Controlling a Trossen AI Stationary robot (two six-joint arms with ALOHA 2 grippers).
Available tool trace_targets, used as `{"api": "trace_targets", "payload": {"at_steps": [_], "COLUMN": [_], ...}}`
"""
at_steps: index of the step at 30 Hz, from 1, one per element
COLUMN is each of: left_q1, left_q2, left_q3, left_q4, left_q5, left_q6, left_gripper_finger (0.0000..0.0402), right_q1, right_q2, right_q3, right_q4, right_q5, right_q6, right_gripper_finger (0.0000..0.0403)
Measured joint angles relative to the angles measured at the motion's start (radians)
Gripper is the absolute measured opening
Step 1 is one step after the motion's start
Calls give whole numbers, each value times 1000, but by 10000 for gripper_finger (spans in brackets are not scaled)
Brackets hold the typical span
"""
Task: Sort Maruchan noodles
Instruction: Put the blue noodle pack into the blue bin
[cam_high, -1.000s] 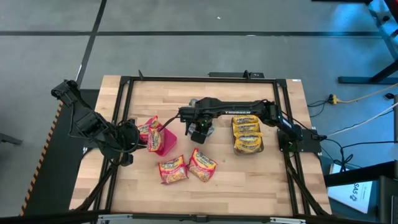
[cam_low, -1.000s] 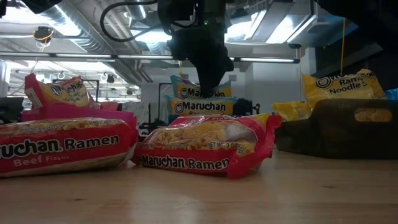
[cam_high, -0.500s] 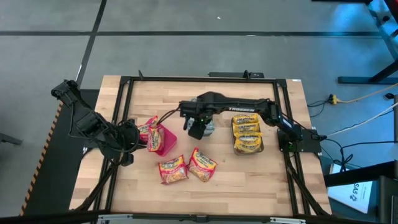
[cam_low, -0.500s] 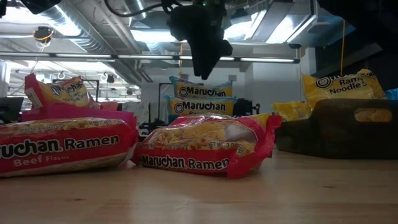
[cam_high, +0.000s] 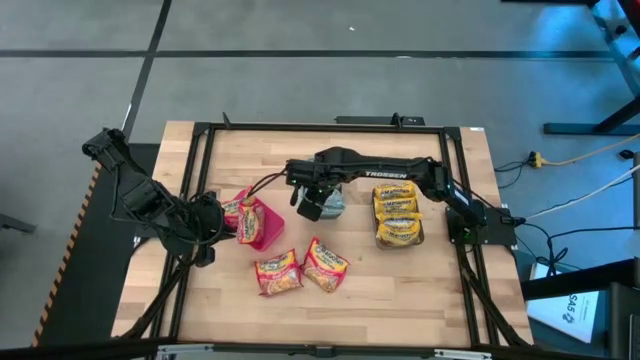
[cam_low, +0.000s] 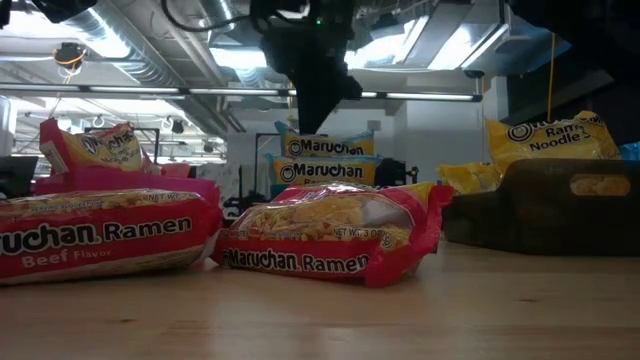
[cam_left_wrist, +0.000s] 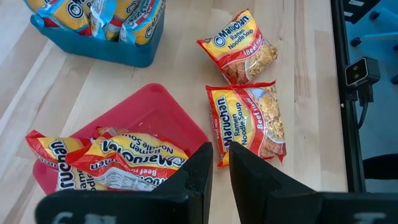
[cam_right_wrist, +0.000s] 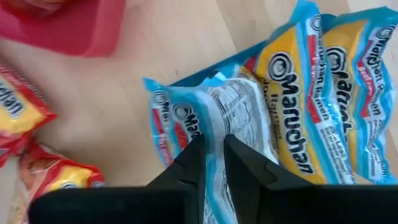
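High view: right end effector (cam_high: 313, 207) hovers mid-desk (cam_high: 400, 280); 2 red noodle packets (cam_high: 300, 268) lie on its near part.

Left wrist view: left end effector (cam_left_wrist: 215, 163) clenched, empty, above the red bin (cam_left_wrist: 158, 118).

Right wrist view: fingers nearly together over blue packets (cam_right_wrist: 273, 93); grasp cannot be told.

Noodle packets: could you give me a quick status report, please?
Right hand over teal bin of blue packets. Left hand at pink bin. Two red packets loose on table, nothing blocking.
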Motion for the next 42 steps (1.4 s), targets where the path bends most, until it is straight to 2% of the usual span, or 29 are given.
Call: {"api": "trace_targets", "payload": {"at_steps": [8, 24, 31, 42], "left_q1": [0, 0, 0, 0], "left_q2": [0, 0, 0, 0], "left_q3": [0, 0, 0, 0], "left_q4": [0, -4, -4, -4], "left_q5": [0, 0, 0, 0], "left_q6": [0, 0, -4, -6], "left_gripper_finger": [47, 47, 47, 47], "right_q1": [-31, -50, -48, -49], "right_q2": [-2, -2, -7, -4], "right_q3": [-82, -105, -170, -176], "right_q4": [21, 94, 143, 162], "right_q5": [15, -47, -32, -28], "right_q6": [0, -31, -30, -53], "right_gripper_finger": [60, 60, 60, 60]}}
